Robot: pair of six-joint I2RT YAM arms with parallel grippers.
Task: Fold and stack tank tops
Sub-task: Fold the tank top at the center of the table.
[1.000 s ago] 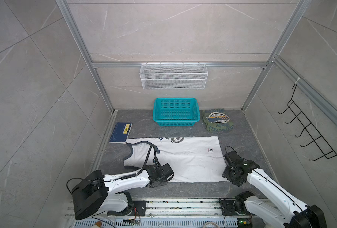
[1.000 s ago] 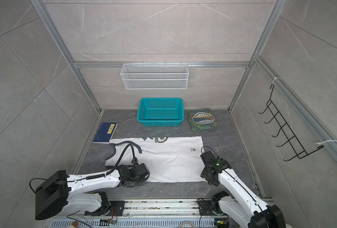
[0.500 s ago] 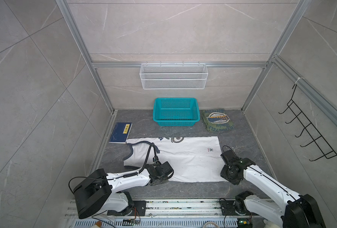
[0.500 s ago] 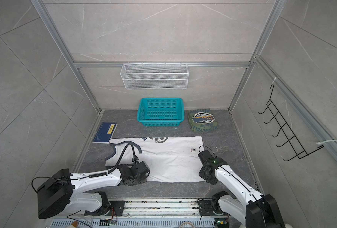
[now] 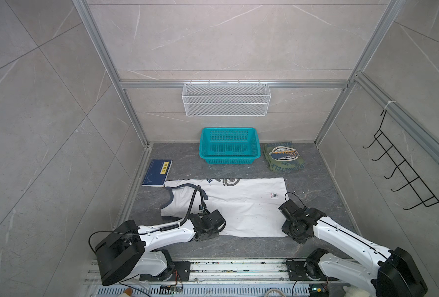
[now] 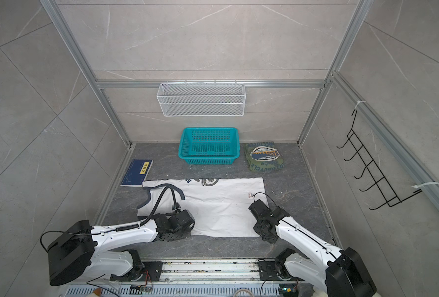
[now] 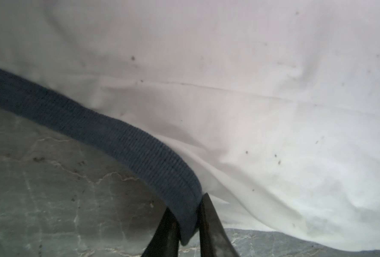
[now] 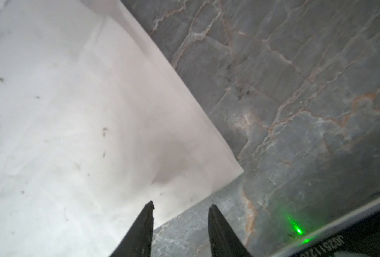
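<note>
The white tank top point(image 5: 241, 205) point(image 6: 221, 205) lies spread flat on the grey floor in both top views, its navy-trimmed armholes toward the left. The olive green tank top point(image 5: 283, 157) point(image 6: 264, 156) sits folded at the back right, badge print up. My left gripper point(image 7: 187, 203) is shut on the navy armhole trim point(image 7: 140, 153) at the white top's near-left edge; in a top view its wrist point(image 5: 208, 226) covers that spot. My right gripper point(image 8: 181, 207) stands open over the white top's near-right corner point(image 8: 218, 173), one finger over cloth, one over bare floor.
A teal basket point(image 5: 256, 144) stands at the back middle, left of the olive top. A blue book point(image 5: 157, 172) lies at the left wall by the white top's far-left corner. A wire shelf point(image 5: 226, 99) hangs on the back wall, black hooks point(image 5: 406, 177) on the right wall.
My left gripper's jaws have closed on the navy trim. The right gripper has slid a little left to the cloth's corner and its jaws have narrowed.
</note>
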